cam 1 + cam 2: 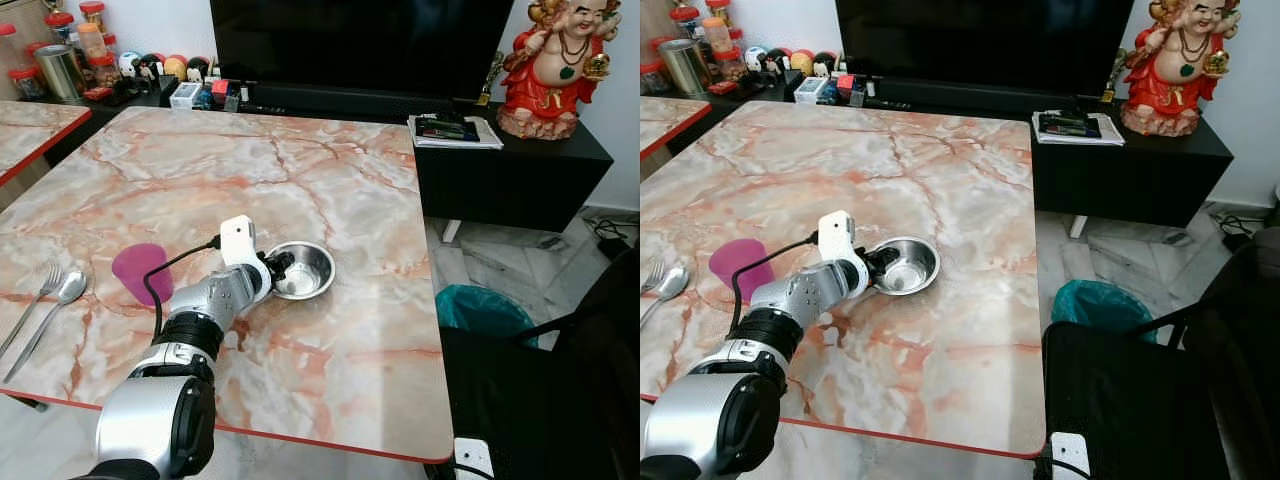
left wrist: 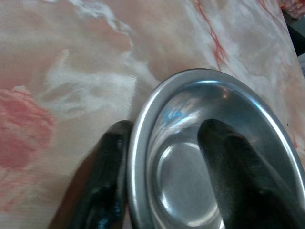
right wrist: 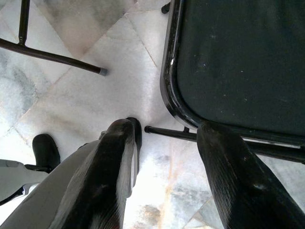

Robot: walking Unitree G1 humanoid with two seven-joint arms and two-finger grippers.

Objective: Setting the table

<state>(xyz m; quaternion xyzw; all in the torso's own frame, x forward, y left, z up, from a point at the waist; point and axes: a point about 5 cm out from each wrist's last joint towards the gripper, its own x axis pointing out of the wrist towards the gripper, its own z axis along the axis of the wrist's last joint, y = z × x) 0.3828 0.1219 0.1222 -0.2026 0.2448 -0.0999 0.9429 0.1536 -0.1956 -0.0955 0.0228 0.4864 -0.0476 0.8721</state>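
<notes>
Near the middle of the marble surface (image 1: 330, 180) sits one steel bowl (image 1: 303, 270), its near rim partly hidden by the left end effector (image 1: 281, 266), whose two open fingers straddle that rim, one inside, one outside, on an outstretched silver arm. One purple cup (image 1: 138, 271), one fork (image 1: 40, 288) and one spoon (image 1: 64, 292) lie left of it. The right end effector (image 3: 164, 167) hangs over floor beside a black chair (image 3: 238, 62), fingers parted, holding nothing.

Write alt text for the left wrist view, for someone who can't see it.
The open left gripper straddles the rim of a shiny metal bowl, one black finger inside it and the other outside. The bowl sits on a pink-veined marble table.
</notes>
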